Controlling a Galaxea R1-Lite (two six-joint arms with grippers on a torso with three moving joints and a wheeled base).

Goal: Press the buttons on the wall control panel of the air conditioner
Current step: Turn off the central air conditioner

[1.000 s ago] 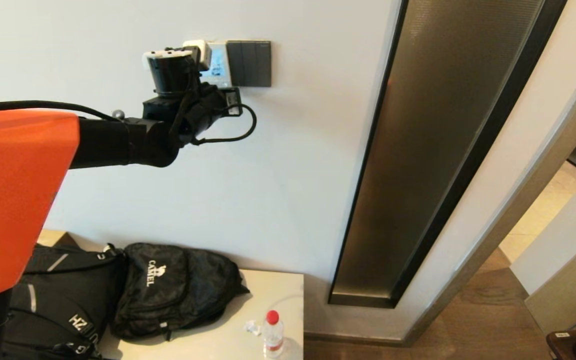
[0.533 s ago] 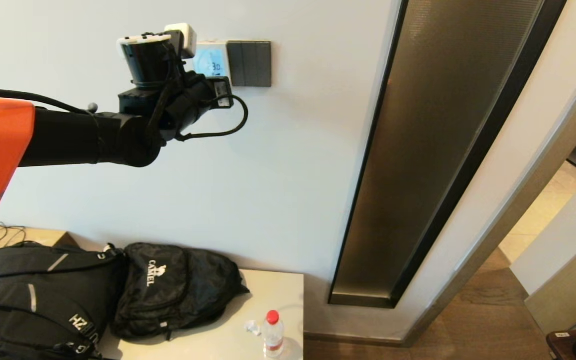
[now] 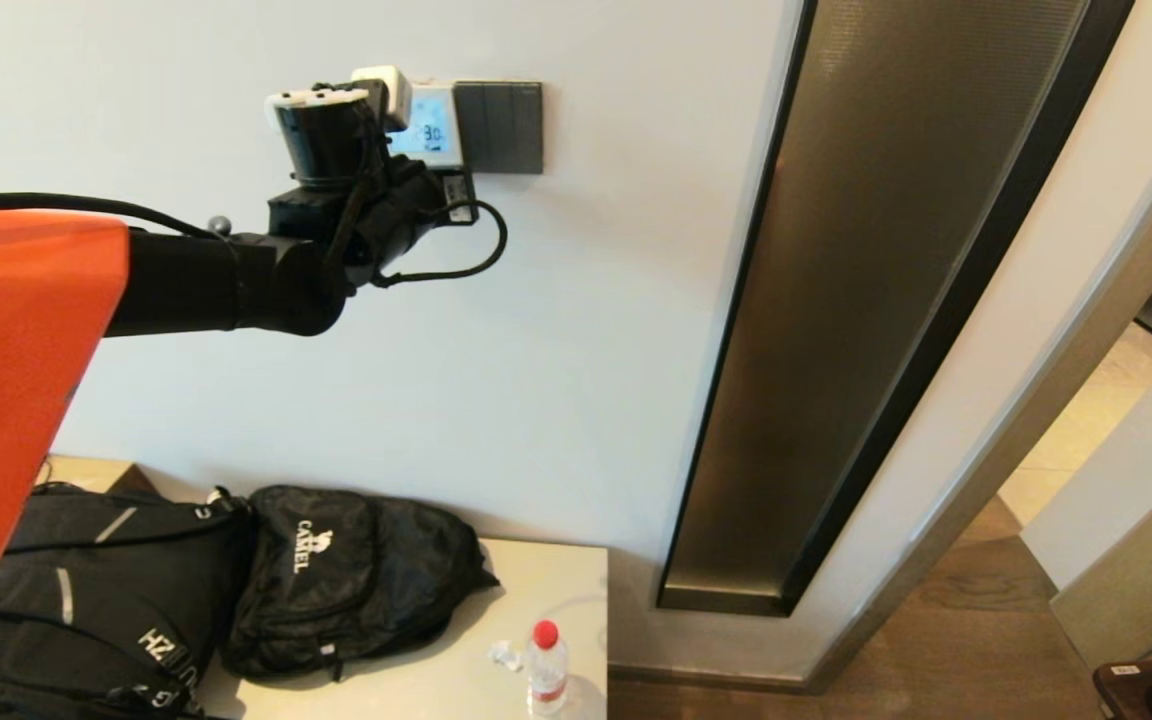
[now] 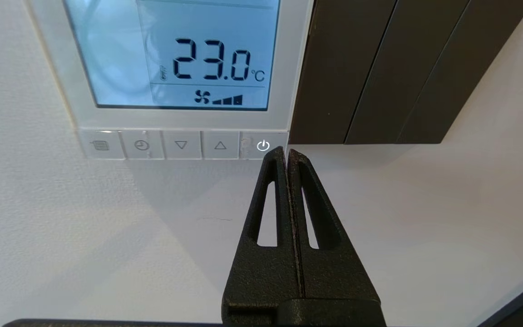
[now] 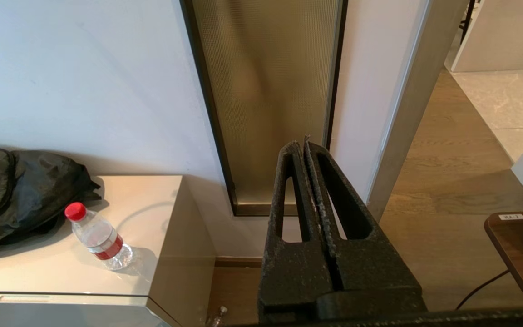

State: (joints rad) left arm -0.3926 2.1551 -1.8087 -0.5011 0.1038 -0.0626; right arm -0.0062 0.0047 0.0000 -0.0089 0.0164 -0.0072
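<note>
My left gripper (image 4: 287, 152), fingers pressed together into a single point, sits with its tip at the lower edge of the power button (image 4: 263, 146), the last in the row of buttons (image 4: 182, 145) along the bottom of the control panel (image 4: 180, 68). I cannot tell whether it is touching. The panel's blue screen (image 4: 175, 54), at the top of the left wrist frame, reads 23.0 °C with a fan symbol. In the head view the panel (image 3: 430, 125) hangs in the upper left of the frame, just beside a dark grey switch plate (image 3: 501, 127), with my left arm reaching up to it. Half a second ago the arm was already at the panel; it has since moved only slightly. My right gripper (image 5: 304, 147) is parked low, fingers closed on nothing, facing the wall beside a cabinet (image 5: 152, 254) carrying a water bottle (image 5: 98, 238) and a black backpack (image 5: 21, 186).
</note>
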